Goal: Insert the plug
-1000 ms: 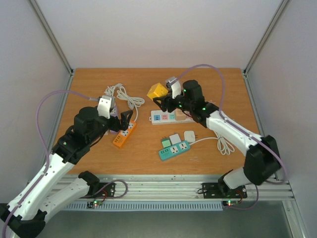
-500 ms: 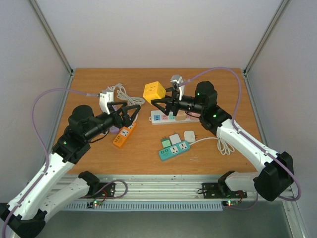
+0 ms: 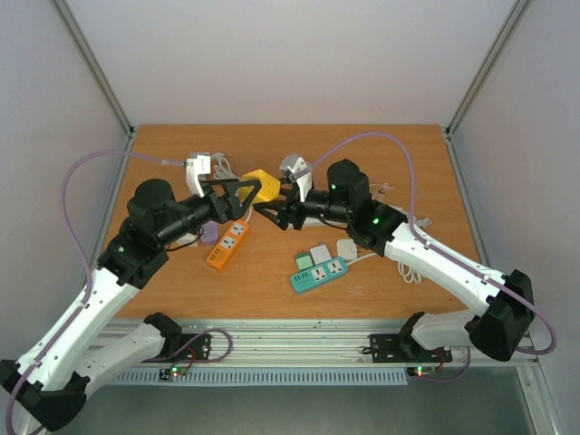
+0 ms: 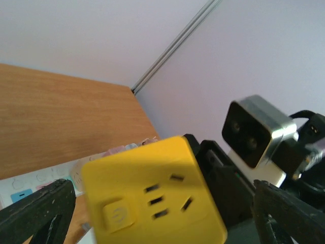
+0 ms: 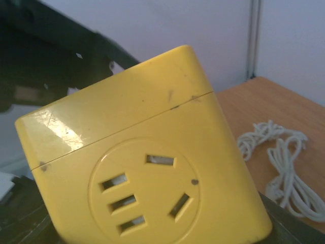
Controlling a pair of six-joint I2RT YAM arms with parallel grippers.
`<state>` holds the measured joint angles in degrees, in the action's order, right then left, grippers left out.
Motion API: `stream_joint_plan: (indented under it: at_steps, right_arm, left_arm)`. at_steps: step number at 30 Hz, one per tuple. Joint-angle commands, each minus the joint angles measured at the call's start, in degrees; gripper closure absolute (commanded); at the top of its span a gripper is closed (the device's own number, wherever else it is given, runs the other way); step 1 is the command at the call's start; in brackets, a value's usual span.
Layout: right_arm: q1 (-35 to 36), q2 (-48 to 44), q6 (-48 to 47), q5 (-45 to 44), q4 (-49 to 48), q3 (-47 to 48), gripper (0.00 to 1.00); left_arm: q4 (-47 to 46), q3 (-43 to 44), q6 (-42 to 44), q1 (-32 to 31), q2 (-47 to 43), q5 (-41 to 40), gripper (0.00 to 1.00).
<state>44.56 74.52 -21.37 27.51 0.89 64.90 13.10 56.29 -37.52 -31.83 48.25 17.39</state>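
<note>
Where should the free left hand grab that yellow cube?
Probably the two flat side faces of the yellow cube, coming front-on at its socket face. The right hand holds it from behind, and the open left hand has a finger flanking each side.

Yellow socket cube (image 3: 260, 182), orange power strip (image 3: 227, 246), teal extension board (image 3: 319, 275), brown wooden table (image 3: 390, 154).

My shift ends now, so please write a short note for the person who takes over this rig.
Left gripper: open, empty, facing the yellow cube socket.
Right gripper: shut on that socket, held up above the table.
Orange power strip and teal power strip lie on the table.
Done: cube lifted.
To do: its visible sockets are empty; insertion remains.
</note>
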Motion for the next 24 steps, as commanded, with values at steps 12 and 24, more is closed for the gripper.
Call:
stream_joint_plan:
  at_steps: [12,24]
  right_arm:
    - [4.6,1.3,-15.1,-14.5,5.0,2.7,0.36]
    - [5.3,0.5,-19.4,-18.7,17.3,5.3,0.02]
  left_arm:
    - [13.8,5.8,0.8,0.2,8.4,6.8,0.39]
    - [26.2,11.8,19.3,0.2,12.1,4.4,0.61]
